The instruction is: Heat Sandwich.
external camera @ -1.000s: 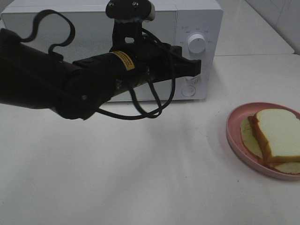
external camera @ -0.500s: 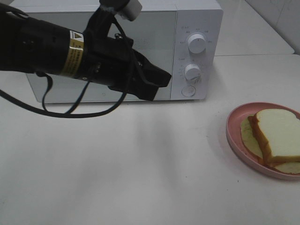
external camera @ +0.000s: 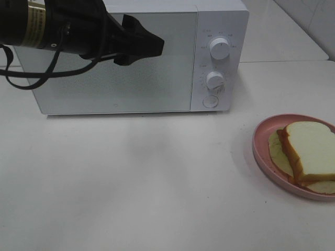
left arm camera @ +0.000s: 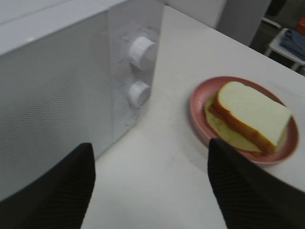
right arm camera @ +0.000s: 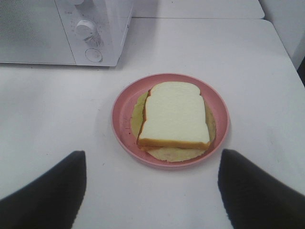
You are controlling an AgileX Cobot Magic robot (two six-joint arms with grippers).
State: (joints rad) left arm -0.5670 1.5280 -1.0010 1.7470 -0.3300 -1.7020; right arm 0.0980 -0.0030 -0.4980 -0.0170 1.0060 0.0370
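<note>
The sandwich [external camera: 311, 149], white bread with orange-brown crusts and pale filling, lies on a round pink plate [external camera: 261, 141] at the table's right edge. The white microwave [external camera: 131, 78] stands at the back with its door closed. My left gripper [external camera: 154, 46] hovers in front of the door's upper part. In the left wrist view its fingers [left arm camera: 71, 191] stand wide apart and open around nothing, with the sandwich [left arm camera: 250, 117] far ahead. My right gripper [right arm camera: 152, 195] is open and empty, hanging above the table short of the sandwich [right arm camera: 174, 114]. It is outside the exterior view.
Two round knobs [external camera: 220, 48] and a round button [external camera: 210, 101] sit on the microwave's right panel. Bare white table spreads in front of the microwave, between it and the plate [right arm camera: 121, 114].
My left arm has pulled back from the microwave's control panel, moving left and up across the door. The microwave door stays closed. Sandwich and plate have not moved.
</note>
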